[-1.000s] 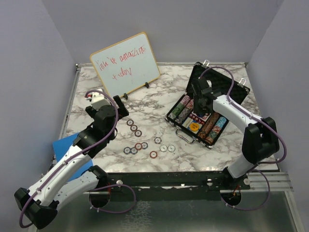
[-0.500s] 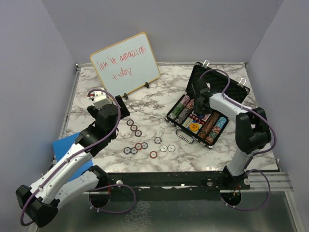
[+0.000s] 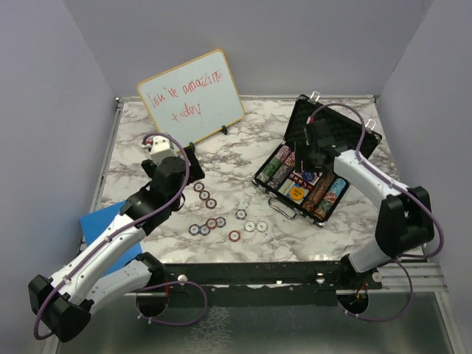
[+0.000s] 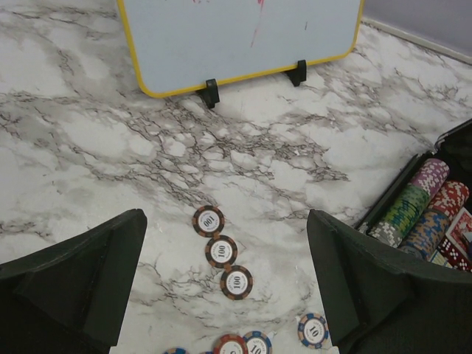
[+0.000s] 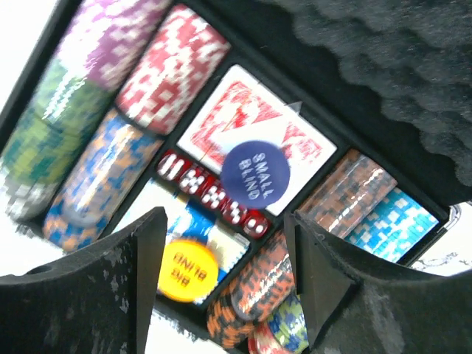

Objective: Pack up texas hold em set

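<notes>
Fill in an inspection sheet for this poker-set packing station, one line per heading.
Surface: white marble-pattern table; no spills seen.
Job's things: open briefcase at the right holds chip rows, red card deck, dice, yellow Big Blind disc and blue Small Blind disc; loose chips lie on the table.
Clutter: whiteboard with red writing stands rear left; blue sheet at the near left edge.
Grippers: left gripper open above the loose chips; right gripper open over the briefcase, fingers holding nothing.
Cables: purple cables loop along both arms.
Surroundings: plain walls; nothing else seen.
</notes>
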### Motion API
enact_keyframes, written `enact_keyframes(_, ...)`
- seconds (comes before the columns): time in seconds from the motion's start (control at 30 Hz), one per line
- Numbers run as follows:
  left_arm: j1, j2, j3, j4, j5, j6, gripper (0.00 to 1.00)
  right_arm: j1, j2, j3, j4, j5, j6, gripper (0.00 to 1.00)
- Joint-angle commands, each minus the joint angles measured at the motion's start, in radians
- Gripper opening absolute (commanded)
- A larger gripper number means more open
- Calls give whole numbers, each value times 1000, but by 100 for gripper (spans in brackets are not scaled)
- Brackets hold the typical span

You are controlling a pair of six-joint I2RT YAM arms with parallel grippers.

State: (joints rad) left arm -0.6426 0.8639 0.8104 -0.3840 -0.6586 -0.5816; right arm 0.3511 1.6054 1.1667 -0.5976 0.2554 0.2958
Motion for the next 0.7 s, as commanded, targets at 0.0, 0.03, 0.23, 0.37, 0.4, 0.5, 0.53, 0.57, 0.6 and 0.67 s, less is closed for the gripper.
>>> enact_keyframes(0.0, 3, 23, -5, 22, 109, -13, 99, -2, -147, -101, 81, -296, -130, 67)
enact_keyframes(0.03, 4, 22, -6, 22, 111, -15, 99, 10, -163, -123, 95, -339, -156, 65)
enact_keyframes(0.23, 3, 16, -9, 25, 115, -13, 99, 167, -112, -133, 58, -352, -236, 53)
enact_keyframes(0.37, 3, 19, -13, 28, 114, -11, 99, 219, -85, -161, 62, -324, -252, 51)
enact_keyframes(0.4, 3, 22, -13, 28, 114, -12, 99, 223, -80, -164, 61, -311, -255, 51)
enact_keyframes(0.5, 3, 32, -13, 30, 119, -12, 99, 234, -54, -165, 63, -298, -269, 48)
enact_keyframes(0.53, 3, 35, -12, 30, 120, -12, 99, 239, -46, -163, 66, -302, -273, 46)
enact_keyframes(0.57, 3, 38, -11, 30, 120, -12, 99, 242, -38, -160, 67, -309, -276, 44)
enact_keyframes(0.6, 3, 39, -11, 30, 119, -12, 99, 245, -31, -158, 69, -312, -278, 42)
enact_keyframes(0.67, 4, 39, -13, 30, 118, -10, 99, 250, -18, -158, 78, -313, -284, 40)
